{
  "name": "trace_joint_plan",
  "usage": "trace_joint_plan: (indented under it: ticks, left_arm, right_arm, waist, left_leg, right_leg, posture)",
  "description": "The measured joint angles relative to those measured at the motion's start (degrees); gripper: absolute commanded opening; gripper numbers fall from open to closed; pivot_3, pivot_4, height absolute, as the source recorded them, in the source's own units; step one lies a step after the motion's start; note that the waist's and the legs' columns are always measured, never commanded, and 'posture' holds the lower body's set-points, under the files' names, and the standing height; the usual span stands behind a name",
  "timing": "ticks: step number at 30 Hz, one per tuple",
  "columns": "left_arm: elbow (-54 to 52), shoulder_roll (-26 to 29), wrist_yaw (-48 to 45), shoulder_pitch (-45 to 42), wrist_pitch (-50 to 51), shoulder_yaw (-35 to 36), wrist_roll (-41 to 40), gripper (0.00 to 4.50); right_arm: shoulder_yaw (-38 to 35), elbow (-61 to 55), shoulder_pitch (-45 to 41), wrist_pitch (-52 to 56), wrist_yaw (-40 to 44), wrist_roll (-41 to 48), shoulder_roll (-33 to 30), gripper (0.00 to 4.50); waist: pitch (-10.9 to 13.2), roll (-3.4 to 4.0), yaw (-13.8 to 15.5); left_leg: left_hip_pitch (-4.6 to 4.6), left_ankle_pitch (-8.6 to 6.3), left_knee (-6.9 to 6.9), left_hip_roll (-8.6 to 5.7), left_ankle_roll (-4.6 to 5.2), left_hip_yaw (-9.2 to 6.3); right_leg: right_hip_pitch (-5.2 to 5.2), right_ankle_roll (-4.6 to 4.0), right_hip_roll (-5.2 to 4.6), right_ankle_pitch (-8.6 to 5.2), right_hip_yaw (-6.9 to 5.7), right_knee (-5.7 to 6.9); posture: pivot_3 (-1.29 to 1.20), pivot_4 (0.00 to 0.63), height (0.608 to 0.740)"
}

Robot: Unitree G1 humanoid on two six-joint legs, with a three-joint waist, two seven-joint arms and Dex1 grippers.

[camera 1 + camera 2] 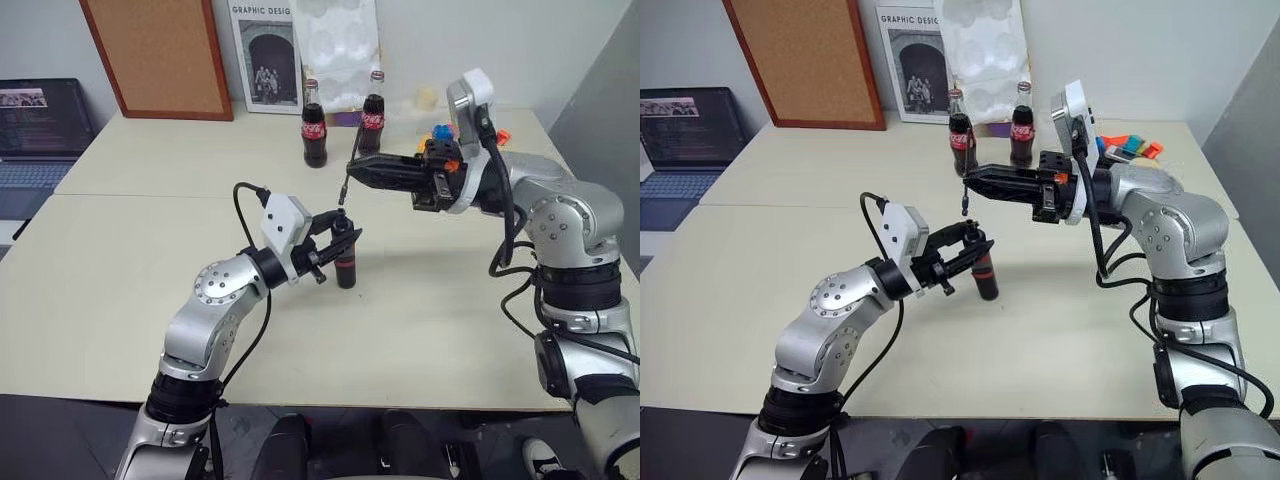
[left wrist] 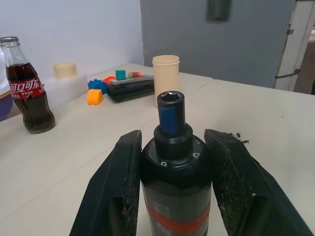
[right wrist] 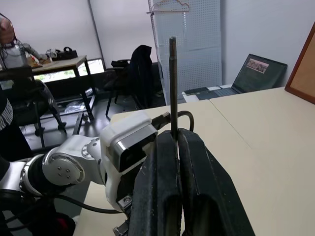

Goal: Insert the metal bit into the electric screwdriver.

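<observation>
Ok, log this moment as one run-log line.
left tool: shut on electric screwdriver, upright above table | right tool: shut on metal bit, hanging above the socket | insertion: not yet done

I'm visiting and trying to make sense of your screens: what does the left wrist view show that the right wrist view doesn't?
The left wrist view alone shows the electric screwdriver clamped upright between the left end effector's fingers, its hexagonal socket facing the camera, with a cola bottle, a cream cup and coloured blocks behind. The right wrist view alone shows the right end effector pinching the metal bit, plus a laptop and the left arm's white wrist camera. Both share the cream tabletop.
</observation>
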Motion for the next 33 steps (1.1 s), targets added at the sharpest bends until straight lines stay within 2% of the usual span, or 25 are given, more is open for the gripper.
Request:
trace_joint_plan:
  ticks: [21,33]
  left_arm:
    - [-1.7,1.3,-1.2,1.3,0.6,0.4,-1.8,1.69]
    - [-1.7,1.3,-1.3,1.4,0.6,0.4,-1.8,1.69]
  right_arm:
    - [4.2,3.2,-0.6,-5.5,7.7,-5.5,0.0,0.08]
    - [4.5,5.3,-0.9,-6.5,9.0,-6.9,0.0,0.08]
  waist:
    - [0.0,0.00,0.0]
    - [0.0,0.00,0.0]
  left_leg:
    - [-0.02,0.00,-0.02,-0.01,0.00,-0.02]
    - [-0.02,0.00,-0.02,-0.01,-0.01,-0.02]
  right_leg:
    - [-0.01,0.00,-0.01,0.00,0.00,-0.02]
    - [-0.01,0.00,-0.01,0.00,0.00,-0.02]
  posture:
    - [0.00,0.150,0.740]
    - [0.00,0.150,0.740]
